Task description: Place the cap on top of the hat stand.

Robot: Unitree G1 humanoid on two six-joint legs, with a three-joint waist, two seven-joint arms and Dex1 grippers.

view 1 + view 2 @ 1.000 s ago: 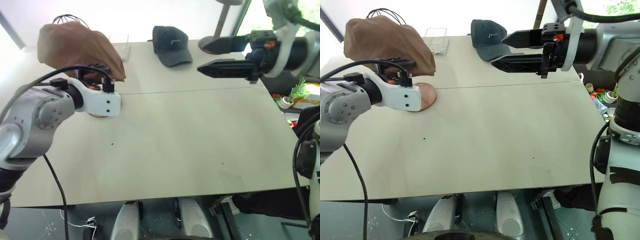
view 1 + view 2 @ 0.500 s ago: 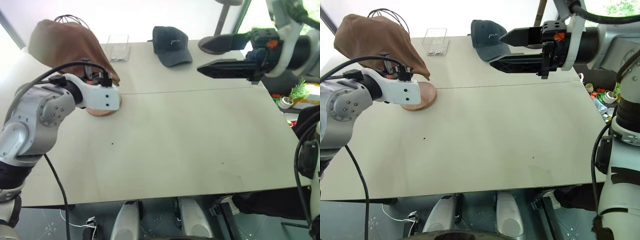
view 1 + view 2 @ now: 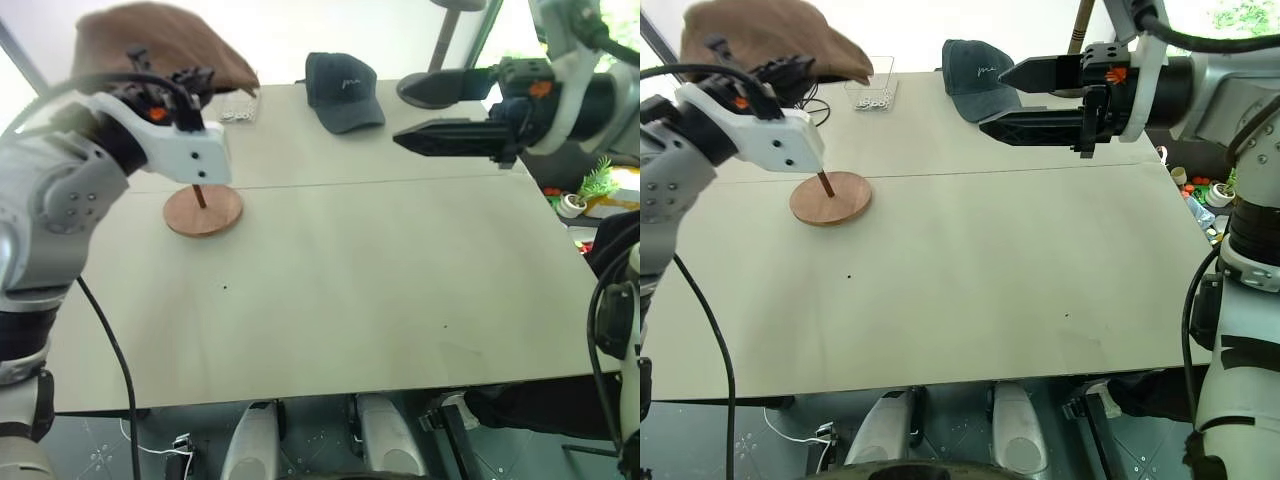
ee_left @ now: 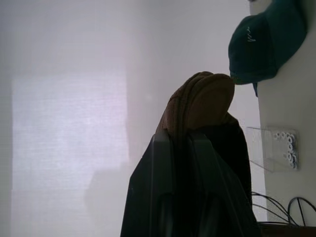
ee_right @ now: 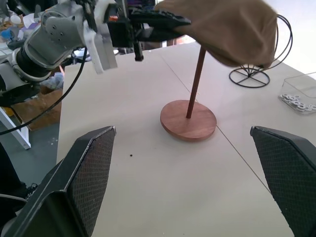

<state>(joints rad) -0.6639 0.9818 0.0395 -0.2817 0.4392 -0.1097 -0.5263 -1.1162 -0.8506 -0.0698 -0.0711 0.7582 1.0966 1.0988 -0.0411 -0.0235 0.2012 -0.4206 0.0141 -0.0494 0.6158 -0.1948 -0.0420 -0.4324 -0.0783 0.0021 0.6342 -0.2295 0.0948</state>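
The left gripper (image 5: 163, 19) has risen, clamped on the cap (image 5: 222, 27) above the hat stand (image 5: 188, 121); the right gripper (image 3: 1005, 95) hangs apart.

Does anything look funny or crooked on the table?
A little. The brown cap sits lopsided over the top of the wooden hat stand, because the left gripper is shut on its edge. The stand's thin rod stands straight. Nothing looks spilled or broken.

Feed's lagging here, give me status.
Left gripper shut on cap, over hat stand. Right gripper open, holding nothing. Nothing in the way.
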